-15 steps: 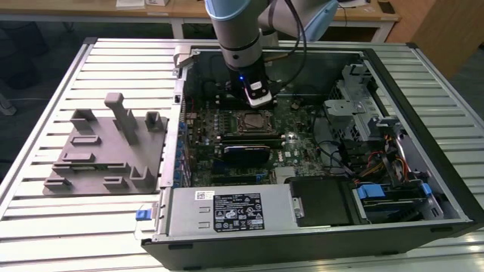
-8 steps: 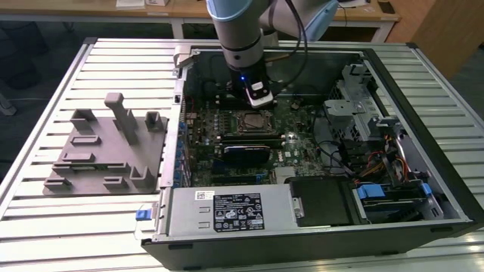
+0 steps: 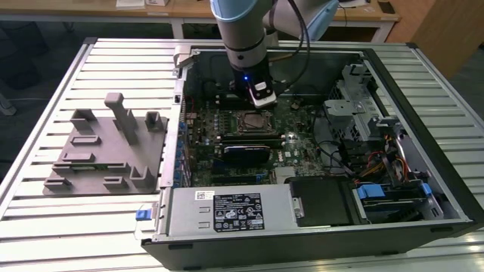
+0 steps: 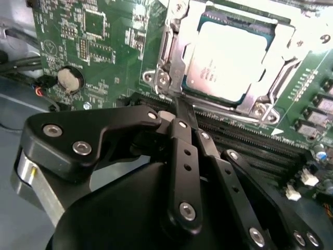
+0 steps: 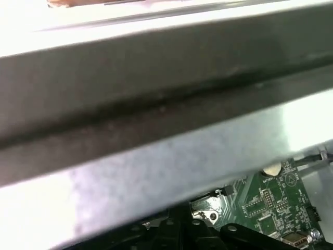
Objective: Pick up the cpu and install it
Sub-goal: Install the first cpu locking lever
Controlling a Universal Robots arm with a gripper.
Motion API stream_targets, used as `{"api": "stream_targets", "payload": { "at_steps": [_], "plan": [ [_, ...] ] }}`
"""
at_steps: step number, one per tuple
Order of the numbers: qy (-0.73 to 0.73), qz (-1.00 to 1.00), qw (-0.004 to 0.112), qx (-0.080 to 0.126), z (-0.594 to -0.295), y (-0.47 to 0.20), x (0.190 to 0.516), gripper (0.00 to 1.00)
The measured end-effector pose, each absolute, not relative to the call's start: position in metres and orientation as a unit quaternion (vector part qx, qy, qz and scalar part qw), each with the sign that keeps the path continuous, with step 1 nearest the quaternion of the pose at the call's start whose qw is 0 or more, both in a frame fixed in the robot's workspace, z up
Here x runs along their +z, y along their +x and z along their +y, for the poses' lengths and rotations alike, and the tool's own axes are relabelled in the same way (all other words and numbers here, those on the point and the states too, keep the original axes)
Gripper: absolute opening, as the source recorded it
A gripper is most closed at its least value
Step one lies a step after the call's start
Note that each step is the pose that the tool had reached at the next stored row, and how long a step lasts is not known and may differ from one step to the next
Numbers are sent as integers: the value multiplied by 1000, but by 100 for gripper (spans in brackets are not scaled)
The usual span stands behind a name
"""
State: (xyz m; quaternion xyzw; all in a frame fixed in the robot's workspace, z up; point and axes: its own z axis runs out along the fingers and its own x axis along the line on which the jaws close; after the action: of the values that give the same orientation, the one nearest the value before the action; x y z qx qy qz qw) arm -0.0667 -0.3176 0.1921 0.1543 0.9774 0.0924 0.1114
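Exterior view: open computer case (image 3: pixel 423 170) lying flat on a slatted metal table (image 3: pixel 45 226), green motherboard (image 3: pixel 302 150) exposed inside. Grey plastic holder block (image 3: pixel 106 153) with upright posts beside the case, toward the exterior view's left. Robot arm (image 3: pixel 242 34) reaching down into the case from the far side, wrist lit by a small blue light. Square socket frame (image 3: pixel 252 120) near the motherboard's centre, just in front of the arm's tip.

Second wrist view: cpu (image 4: pixel 229 60) lying flat inside the metal-rimmed socket frame (image 4: pixel 171 62), shiny silver top facing up, thin green rim around it. Square shape, so no clear long axis; edges tilted slightly to the picture. All corners within the picture. Round coin battery (image 4: pixel 69 78) on the motherboard, well apart from the socket. Gripper (image 4: pixel 179 107) just beside the socket's rim, black fingers pressed together, nothing between them.

First wrist view: mostly blurred case wall (image 5: pixel 156 104); small patch of motherboard (image 5: pixel 270 198) beyond it.
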Motion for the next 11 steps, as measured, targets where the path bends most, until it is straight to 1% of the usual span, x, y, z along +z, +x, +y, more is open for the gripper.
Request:
{"api": "stream_targets", "payload": {
  "at_steps": [5,11],
  "plan": [
    [155,977,111,95,-318,-67,202,11],
    [155,977,111,95,-318,-67,202,11]
  ]
}}
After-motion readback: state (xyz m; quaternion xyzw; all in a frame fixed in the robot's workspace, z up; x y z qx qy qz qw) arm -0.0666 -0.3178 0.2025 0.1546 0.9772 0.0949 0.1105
